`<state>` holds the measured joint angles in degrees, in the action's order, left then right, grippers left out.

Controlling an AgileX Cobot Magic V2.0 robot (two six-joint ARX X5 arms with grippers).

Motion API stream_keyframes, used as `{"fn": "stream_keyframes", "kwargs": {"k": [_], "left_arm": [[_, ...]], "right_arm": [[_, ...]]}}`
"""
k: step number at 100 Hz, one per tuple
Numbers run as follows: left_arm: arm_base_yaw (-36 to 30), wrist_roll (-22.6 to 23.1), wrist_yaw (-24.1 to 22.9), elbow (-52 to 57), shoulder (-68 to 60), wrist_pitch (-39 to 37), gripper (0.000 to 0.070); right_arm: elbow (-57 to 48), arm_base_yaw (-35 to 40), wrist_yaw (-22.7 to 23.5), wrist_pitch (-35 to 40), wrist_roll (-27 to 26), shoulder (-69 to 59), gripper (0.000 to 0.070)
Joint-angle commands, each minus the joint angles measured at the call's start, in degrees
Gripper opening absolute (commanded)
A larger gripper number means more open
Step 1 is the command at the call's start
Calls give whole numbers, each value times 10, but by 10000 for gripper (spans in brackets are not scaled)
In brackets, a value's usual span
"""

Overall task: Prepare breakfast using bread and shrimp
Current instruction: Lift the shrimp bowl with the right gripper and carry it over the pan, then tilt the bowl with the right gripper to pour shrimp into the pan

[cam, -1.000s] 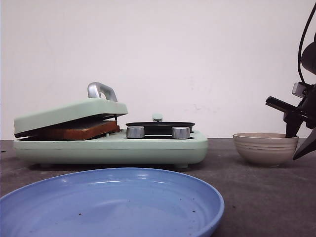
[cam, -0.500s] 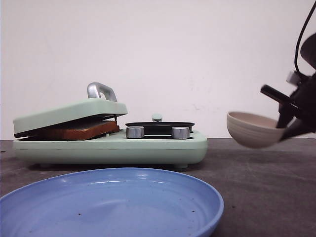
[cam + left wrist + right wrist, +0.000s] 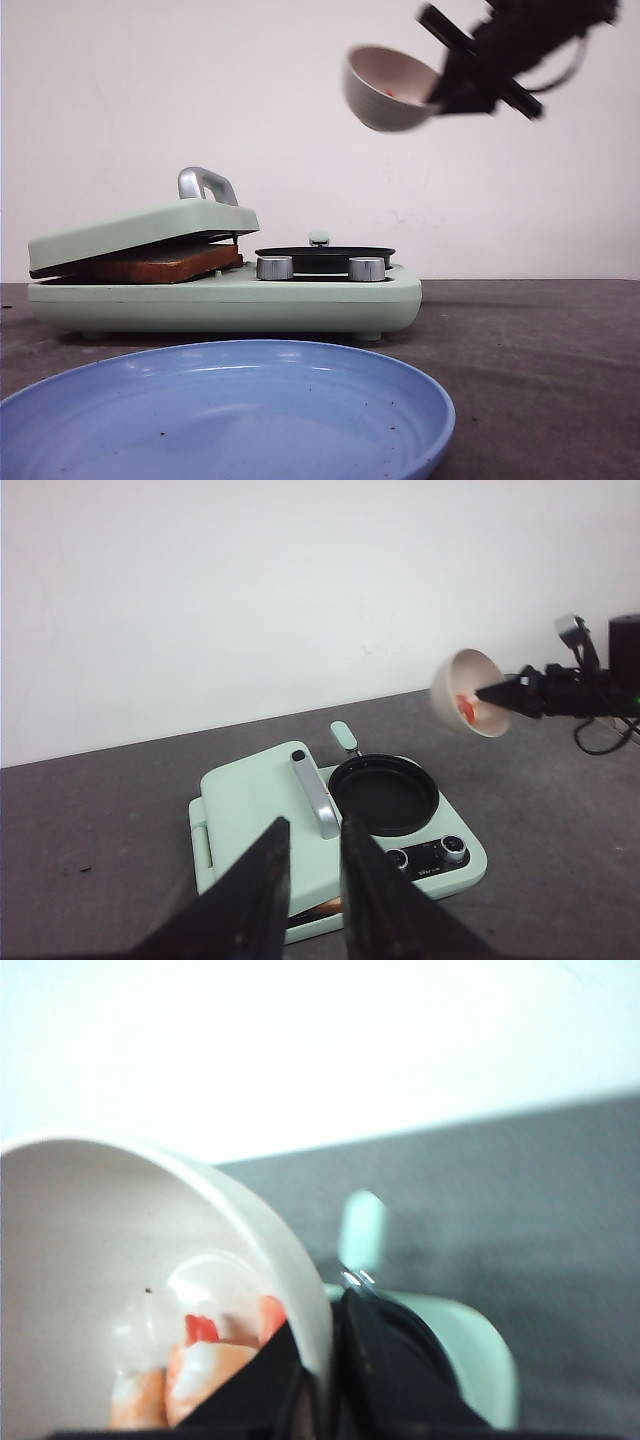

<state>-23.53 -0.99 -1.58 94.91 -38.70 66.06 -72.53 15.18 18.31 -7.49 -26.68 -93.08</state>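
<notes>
The bread [image 3: 160, 264] lies in the mint-green press [image 3: 230, 295] under its part-raised lid [image 3: 140, 228]; only a brown crust edge shows, also in the left wrist view [image 3: 322, 909]. My right gripper [image 3: 452, 82] is shut on the rim of a beige bowl [image 3: 385, 90] and holds it tilted, high above the black pan [image 3: 324, 256]. Pink shrimp [image 3: 195, 1365] lie inside the bowl [image 3: 120, 1260], with one finger inside the rim and one outside [image 3: 320, 1380]. My left gripper [image 3: 312, 828] hangs above the press, its jaws a little apart and empty.
A large blue plate [image 3: 225, 410] fills the near foreground. The press has a metal lid handle [image 3: 205, 184] and two knobs [image 3: 274, 267] on its front. A white wall stands behind the dark table [image 3: 530, 350].
My right gripper has lifted the bowl off the table at the right and carried it up and to the left, tilted, over the press. The left arm shows no movement.
</notes>
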Motion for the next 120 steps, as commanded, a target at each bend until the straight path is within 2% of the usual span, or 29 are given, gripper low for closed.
{"fn": "stream_keyframes", "kwargs": {"k": [1,14,45,65,96,120], "left_arm": [[-3,3,-2,10,-5,-5,10],[-3,1,-2,10,-5,-4,10],[-3,1,-2,10,-5,-3,11],[-3,1,-2,10,-5,6,10],[-3,1,-2,10,-5,10,11],[-3,2,-2,10,-5,13,11]], "right_arm": [[-31,20,-32,-6,41,-12,0],[-63,54,-104,-2,92,-26,0],[-86,104,-228,-8,256,-75,0],[-86,123,-274,-43,356,-102,0],[-86,165,-349,-141,544,-132,0],[-86,189,-364,-200,668,-132,0]]}}
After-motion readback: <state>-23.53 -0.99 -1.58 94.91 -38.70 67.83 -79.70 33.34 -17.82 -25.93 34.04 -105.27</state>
